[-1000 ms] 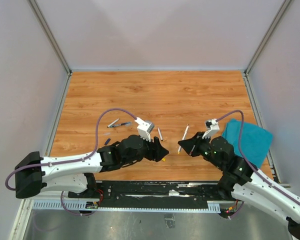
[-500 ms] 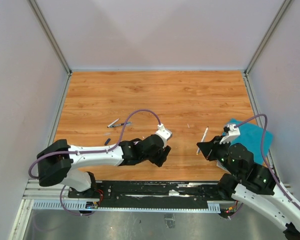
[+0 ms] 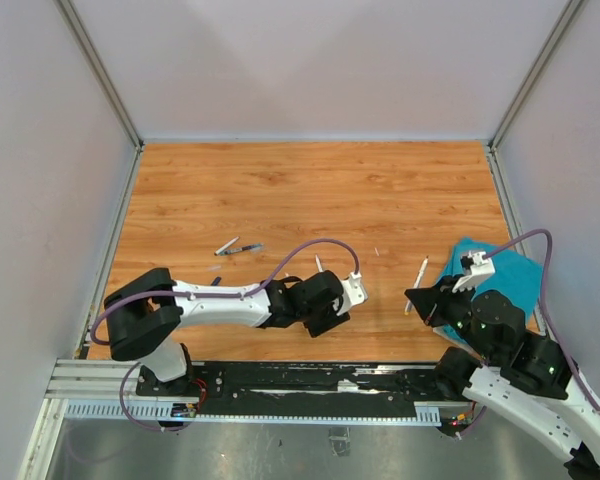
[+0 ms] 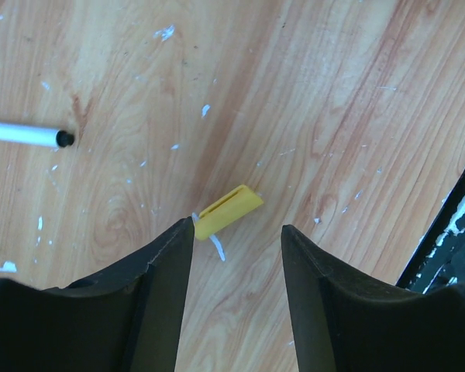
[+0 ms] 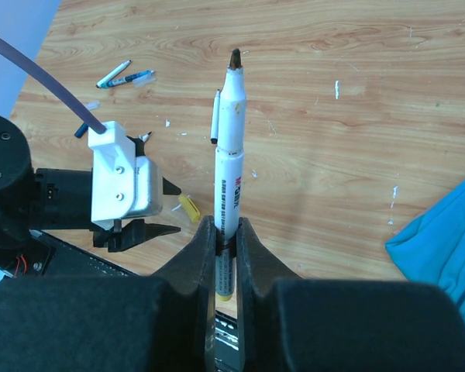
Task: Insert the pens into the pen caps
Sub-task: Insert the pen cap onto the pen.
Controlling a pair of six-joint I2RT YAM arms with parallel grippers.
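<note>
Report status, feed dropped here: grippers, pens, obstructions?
Right gripper shut on white uncapped marker pen. Left gripper open above small yellow plastic piece. No obstruction seen.

Soft, even light is falling from overhead, casting only faint shadows on the bench (image 3: 310, 190). The fingers (image 4: 124, 310) of the left hand (image 4: 237, 240) are looming dark and slightly blurred, while wood just beyond them is showing crisp.

The white pen (image 5: 230, 178) is clamped, dark tip uncapped.
</note>
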